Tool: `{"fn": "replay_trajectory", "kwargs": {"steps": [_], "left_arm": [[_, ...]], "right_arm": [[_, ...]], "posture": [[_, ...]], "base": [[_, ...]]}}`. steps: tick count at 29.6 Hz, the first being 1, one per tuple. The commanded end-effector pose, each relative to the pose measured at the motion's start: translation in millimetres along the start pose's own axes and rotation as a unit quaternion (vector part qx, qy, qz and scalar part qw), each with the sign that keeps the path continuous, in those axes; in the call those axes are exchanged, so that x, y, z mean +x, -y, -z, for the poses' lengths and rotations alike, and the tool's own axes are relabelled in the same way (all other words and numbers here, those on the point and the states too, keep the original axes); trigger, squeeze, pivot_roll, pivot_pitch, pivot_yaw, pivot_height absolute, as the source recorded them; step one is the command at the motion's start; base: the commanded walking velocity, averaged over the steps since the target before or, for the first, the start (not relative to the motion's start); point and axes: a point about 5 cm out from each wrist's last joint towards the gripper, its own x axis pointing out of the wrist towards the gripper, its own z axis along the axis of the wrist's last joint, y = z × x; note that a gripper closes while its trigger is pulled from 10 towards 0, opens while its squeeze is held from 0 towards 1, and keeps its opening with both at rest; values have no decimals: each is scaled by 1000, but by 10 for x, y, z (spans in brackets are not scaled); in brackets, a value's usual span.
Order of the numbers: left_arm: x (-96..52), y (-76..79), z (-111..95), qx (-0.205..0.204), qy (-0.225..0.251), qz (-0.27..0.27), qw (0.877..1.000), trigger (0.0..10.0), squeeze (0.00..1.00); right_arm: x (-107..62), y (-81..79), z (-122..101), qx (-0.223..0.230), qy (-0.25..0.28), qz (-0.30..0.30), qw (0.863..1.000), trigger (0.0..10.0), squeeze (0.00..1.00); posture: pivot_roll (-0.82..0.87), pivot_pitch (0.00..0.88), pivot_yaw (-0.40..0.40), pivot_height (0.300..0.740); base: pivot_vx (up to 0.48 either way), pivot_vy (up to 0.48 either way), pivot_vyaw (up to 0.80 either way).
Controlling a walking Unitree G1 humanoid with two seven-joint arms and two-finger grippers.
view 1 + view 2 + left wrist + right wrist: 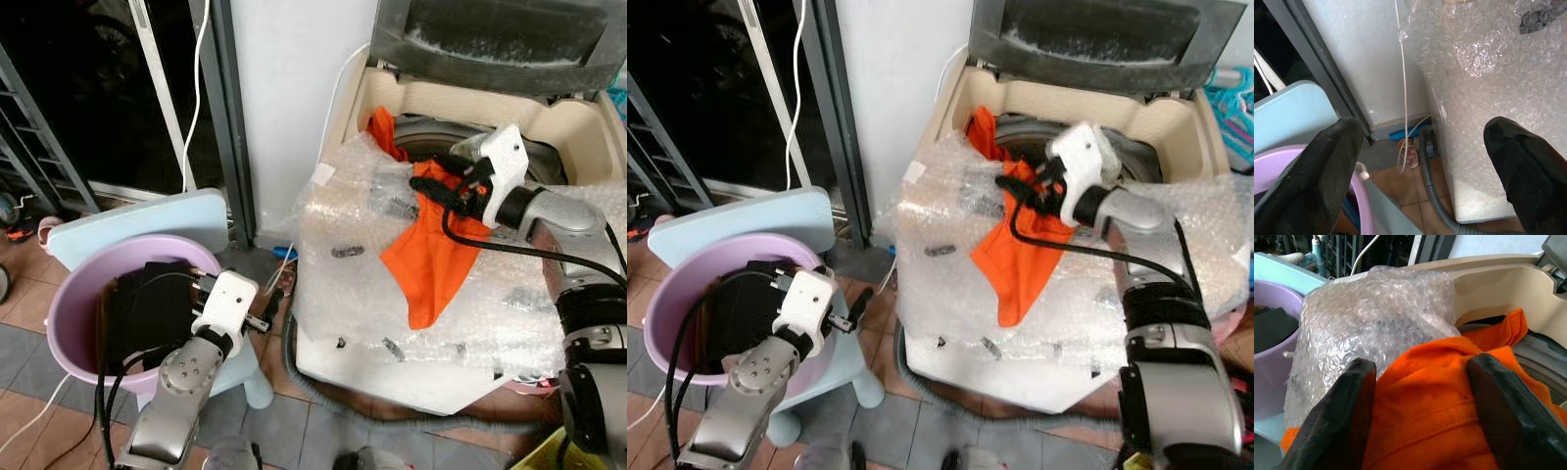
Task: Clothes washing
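Observation:
An orange garment (431, 250) hangs out of the drum of the top-loading washing machine (578, 127) and drapes down its bubble-wrapped front. My right gripper (443, 188) is at the drum's rim, open, its fingers (1337, 416) set wide apart either side of a bunched fold of the orange cloth (1425, 401). My left gripper (257, 315) is low on the left, above the near edge of a purple basin (78, 294) holding dark clothes (147, 308). It is open with nothing between its fingers (1317, 166).
The basin sits on a light blue plastic stool (147, 220). A grey drain hose (313, 392) curls on the tiled floor by the washer's base. A white cable (1403, 98) runs down the wall beside a dark sliding-door frame (230, 117). The washer lid (490, 34) stands raised.

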Motion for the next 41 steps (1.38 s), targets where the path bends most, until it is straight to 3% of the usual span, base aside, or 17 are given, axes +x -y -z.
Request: {"fn": "replay_trajectory", "kwargs": {"steps": [1, 2, 7, 8, 9, 17, 23, 24, 28, 32, 33, 34, 35, 36, 37, 38, 41], "left_arm": [[9, 6, -19, 3, 2, -1, 1000, 10000, 0], [5, 8, -18, 4, 0, -1, 1000, 10000, 0], [-16, 2, 9, 4, -8, -4, 1000, 10000, 0], [-17, 1, 10, 4, -8, -5, 1000, 10000, 0], [-17, 0, 12, 4, -9, -5, 1000, 10000, 0], [-6, -4, 15, 3, -12, -8, 1000, 10000, 0], [18, -12, 16, 5, -16, -13, 1000, 10000, 0], [14, -29, 26, 7, -19, -20, 1000, 10000, 0], [14, -44, 32, 7, -20, -26, 999, 10000, 0], [19, -49, 33, 9, -22, -29, 999, 10000, 0], [21, -50, 32, 9, -22, -29, 999, 10000, 0], [22, -50, 32, 9, -22, -29, 999, 10000, 0], [23, -49, 32, 9, -22, -29, 999, 10000, 0], [25, -49, 32, 9, -22, -29, 999, 10000, 0], [27, -50, 32, 10, -22, -30, 999, 10000, 0], [27, -50, 32, 10, -22, -30, 999, 10000, 0], [28, -48, 31, 9, -22, -29, 999, 10000, 0]], "right_arm": [[-23, -56, 29, -21, -32, -35, 999, 10000, 996], [-44, -74, 87, -30, -55, -43, 997, 10000, 224], [-82, 16, 127, -36, -88, -5, 995, 10000, 75], [-84, 48, 119, -37, -90, 10, 995, 3529, 63], [-88, 78, 108, -33, -89, 23, 995, 0, 47], [-64, 271, 32, -25, -93, 103, 990, 0, 0], [-110, 639, -126, -33, -94, 307, 946, 0, 0], [-156, 745, -308, -27, -46, 361, 931, 0, 0], [-194, 829, -589, -29, 42, 401, 915, 0, 0], [-210, 848, -692, -37, 78, 423, 902, 0, 0], [-200, 826, -735, -34, 107, 418, 901, 4824, 0], [-191, 813, -747, -32, 117, 412, 903, 4824, 0], [-171, 797, -751, -28, 124, 400, 908, 8941, 0], [-138, 762, -744, -22, 129, 371, 919, 10000, 0], [-77, 689, -725, -15, 136, 316, 939, 10000, 0], [-77, 689, -725, -15, 136, 316, 939, 10000, 0], [-46, 515, -538, -27, 99, 200, 974, 10000, 0]], "posture": [[16, 0, -34, 740], [18, 0, -35, 740], [22, 0, -36, 740], [23, 0, -38, 740], [23, 0, -38, 740], [24, 0, -42, 740], [30, 0, -47, 740], [34, 0, -50, 740], [35, 0, -52, 740], [33, 0, -52, 740], [32, 0, -52, 740], [32, 0, -52, 740], [32, 0, -51, 740], [32, 0, -51, 740], [29, 0, -49, 740], [29, 0, -49, 740], [29, 0, -49, 740]], "base": [[0, 0, 0], [0, 0, 0], [0, 0, 0], [0, 0, 0], [0, 0, 0], [0, 0, 0], [0, 0, 0], [0, 0, 0], [0, 0, 0], [0, 0, 0], [0, 0, 0], [0, 0, 0], [0, 0, 0], [0, 0, 0], [0, 0, 0], [0, 0, 0], [0, 0, 0]]}}
